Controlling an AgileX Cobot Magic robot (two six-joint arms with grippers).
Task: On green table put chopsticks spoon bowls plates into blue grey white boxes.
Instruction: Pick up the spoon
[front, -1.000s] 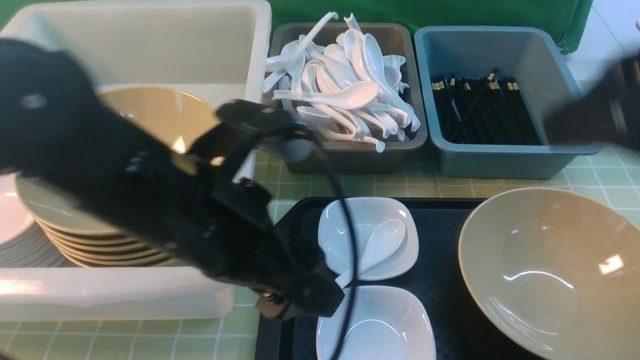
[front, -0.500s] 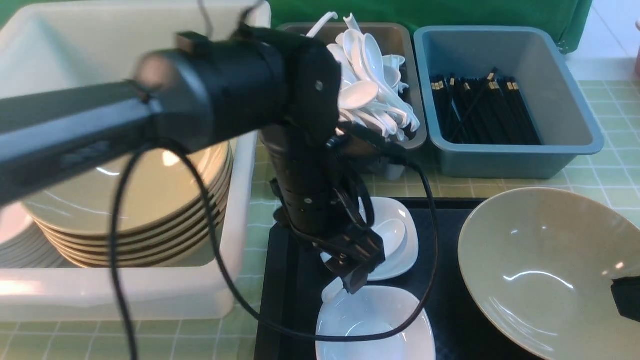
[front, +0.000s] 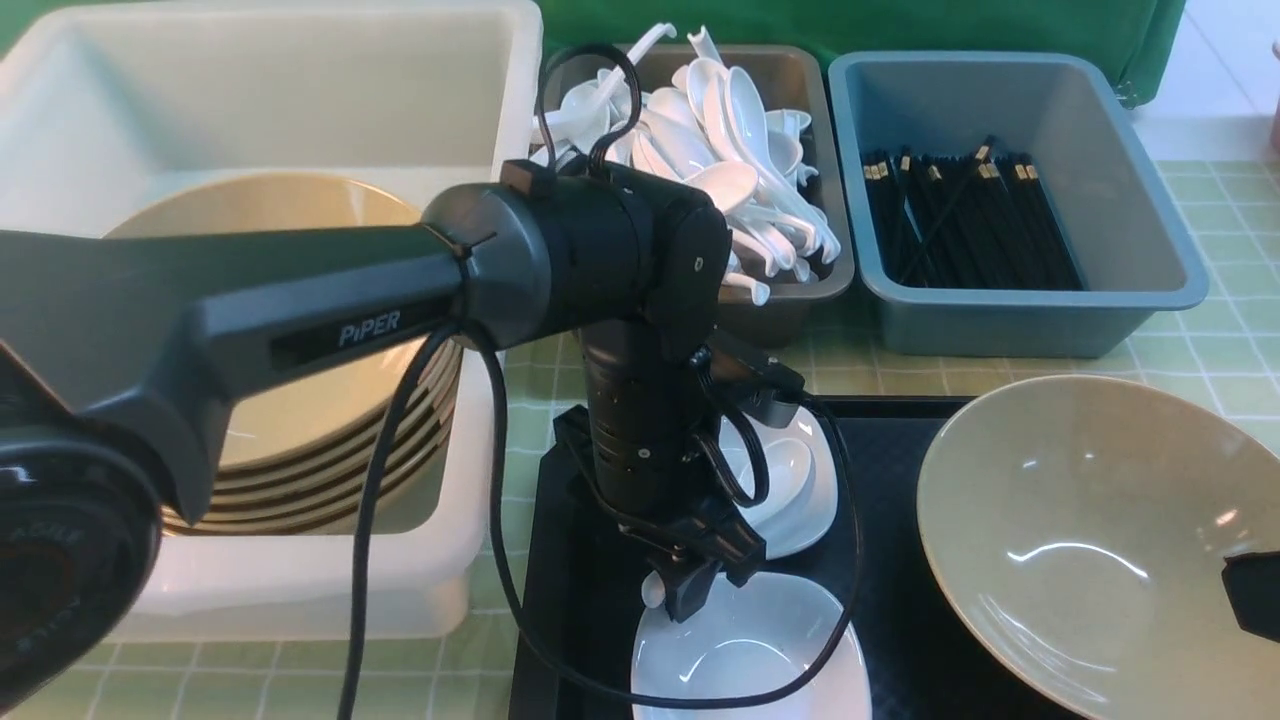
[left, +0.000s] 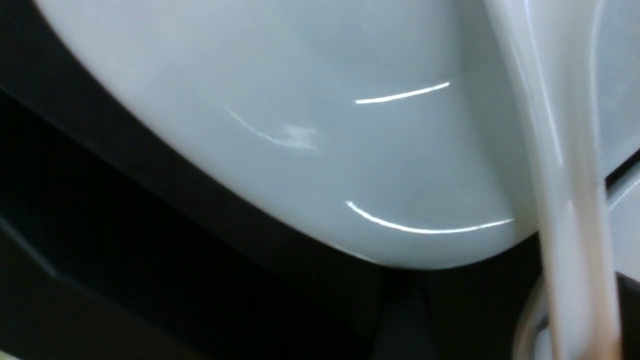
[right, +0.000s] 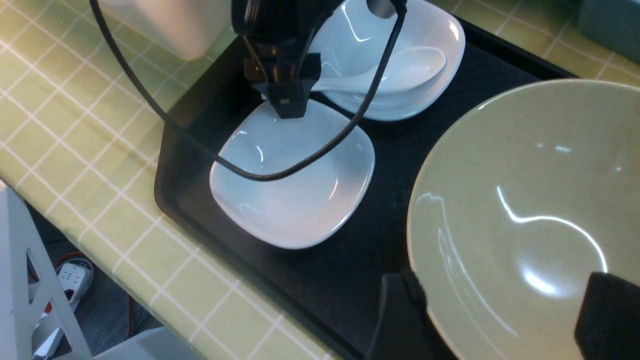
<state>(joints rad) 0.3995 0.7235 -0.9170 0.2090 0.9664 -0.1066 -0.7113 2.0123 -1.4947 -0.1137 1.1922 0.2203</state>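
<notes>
A white spoon (front: 780, 470) lies in the far plate (front: 805, 525) on the black tray, its handle reaching toward the near plate (front: 750, 640). My left gripper (front: 690, 598) points down at the handle's end. Its jaws stand either side of the handle (left: 570, 225), partly closed, with a gap on one side. A beige bowl (front: 1080, 540) sits on the tray's right. My right gripper (right: 505, 320) is open high above the bowl. More bowls (front: 290, 205) are stacked in the white box (front: 300, 90).
The grey box (front: 790, 300) is heaped with spoons (front: 740, 140). The blue box (front: 1000, 320) holds black chopsticks (front: 970, 220). The black tray (front: 880, 480) lies on the green table (front: 1200, 340), close to its front edge. My left arm's cable (right: 310, 155) hangs over the near plate.
My left arm swung from in front of the white box to the tray and came down at the spoon's handle, its jaws narrowing. My right gripper's finger came into view above the bowl.
</notes>
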